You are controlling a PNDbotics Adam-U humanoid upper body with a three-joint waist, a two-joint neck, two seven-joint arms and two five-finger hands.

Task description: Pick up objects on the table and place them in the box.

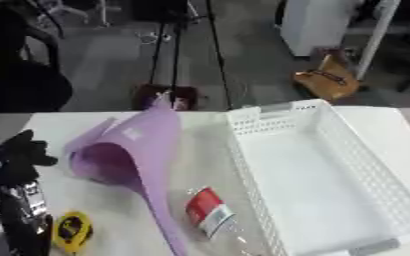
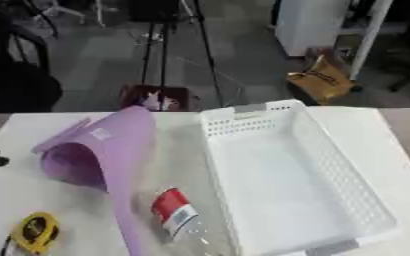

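1. Three things lie on the white surface [image 1: 200, 125] outside the box [image 1: 318, 175]: a purple mat [image 1: 130, 150], a bottle [image 1: 210, 212] and a yellow tape measure [image 1: 71, 231].
2. My left hand [image 1: 16, 155] shows at nine o'clock, black fingers curled, holding nothing, just beside the mat's left edge.
3. My right hand is out of sight.
4. The box, white with perforated walls, fills the three o'clock side and has nothing in it.
5. The mat is curled into a cone, its mouth facing my left hand and a thin tail running toward six o'clock.
6. The bottle, clear with a red label, lies on its side between that tail and the box wall.
7. The tape measure sits at seven o'clock, beside my left forearm.
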